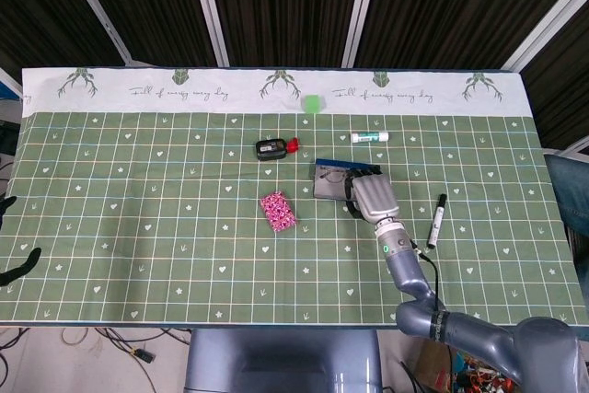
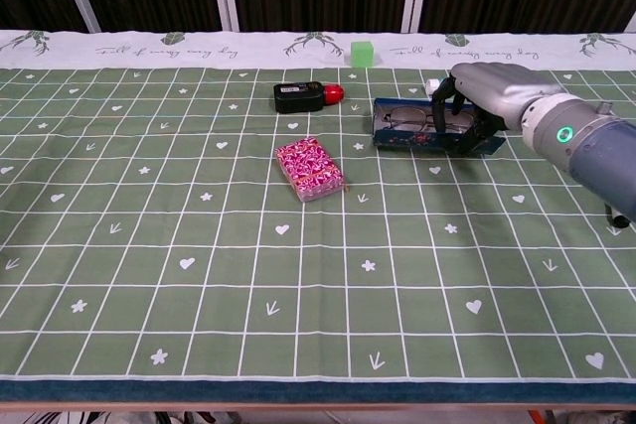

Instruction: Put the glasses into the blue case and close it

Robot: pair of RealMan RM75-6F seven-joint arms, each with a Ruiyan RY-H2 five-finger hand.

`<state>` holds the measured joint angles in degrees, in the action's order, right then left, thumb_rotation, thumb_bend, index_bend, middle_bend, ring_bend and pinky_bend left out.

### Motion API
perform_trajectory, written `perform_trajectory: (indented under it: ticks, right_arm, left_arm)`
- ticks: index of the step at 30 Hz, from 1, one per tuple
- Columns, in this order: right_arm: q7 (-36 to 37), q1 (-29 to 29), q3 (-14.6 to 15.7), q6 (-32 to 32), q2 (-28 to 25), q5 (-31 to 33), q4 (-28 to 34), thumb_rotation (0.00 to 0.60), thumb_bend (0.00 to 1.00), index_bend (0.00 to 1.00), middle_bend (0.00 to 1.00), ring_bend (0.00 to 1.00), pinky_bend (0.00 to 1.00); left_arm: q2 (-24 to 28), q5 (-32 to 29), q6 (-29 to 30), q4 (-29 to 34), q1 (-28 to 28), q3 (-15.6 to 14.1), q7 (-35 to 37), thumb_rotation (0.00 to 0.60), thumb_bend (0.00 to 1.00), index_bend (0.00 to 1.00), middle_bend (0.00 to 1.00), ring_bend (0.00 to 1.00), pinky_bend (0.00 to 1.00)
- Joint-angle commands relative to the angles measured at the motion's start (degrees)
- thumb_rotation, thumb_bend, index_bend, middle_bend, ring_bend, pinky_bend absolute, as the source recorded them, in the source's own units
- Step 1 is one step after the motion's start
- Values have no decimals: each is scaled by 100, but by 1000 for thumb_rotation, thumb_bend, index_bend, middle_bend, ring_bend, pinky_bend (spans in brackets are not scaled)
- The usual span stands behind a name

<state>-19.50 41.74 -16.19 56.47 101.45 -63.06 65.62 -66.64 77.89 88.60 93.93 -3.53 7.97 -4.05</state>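
Right hand (image 2: 489, 89) sat right of frame centre, fingers curled over the blue case (image 2: 402, 130), gripping it; glasses (image 2: 407, 117) lay inside the open case on the table (image 2: 199, 245).

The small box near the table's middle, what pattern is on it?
Pink with white speckles, clearest in the chest view.

The wide green cloth (image 2: 199, 275) in front of the pink patterned pack (image 2: 309, 169) is left free, and a hand can be passed there. Around the blue case (image 2: 402, 128) the room is narrow: the black device with the red cap (image 2: 303, 96) is found to its left, the white tube (image 1: 369, 137) just behind it, the green cube (image 2: 364, 53) further back. The black marker (image 1: 436, 220) lies on the right side, apart from the case.
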Motion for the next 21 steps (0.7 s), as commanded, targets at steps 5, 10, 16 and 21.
perform_trajectory:
  ticks: [5,10,16,21]
  right_arm:
    - [-268,-256,177,145,-605,14,982,600,529,688,309,329,235]
    - [-638,-206,88,38,-984,364,1513,600,529,689,309,329,235]
    - [-929,-59,23,-92,-1123,667,1651,600,529,690,308,327,235]
    - [-1117,137,-42,-376,-1183,1128,1596,600,530,691,308,326,235]
  left_arm:
    - [-3,-3,-2,10,0,0,-2,600,215,154,0,0,0]
    - [-10,3,12,25,6,-4,-17,600,215,154,0,0,0]
    - [-11,4,15,31,8,-5,-24,600,215,154,0,0,0]
    - [-7,5,14,30,7,-4,-19,600,215,154,0,0,0]
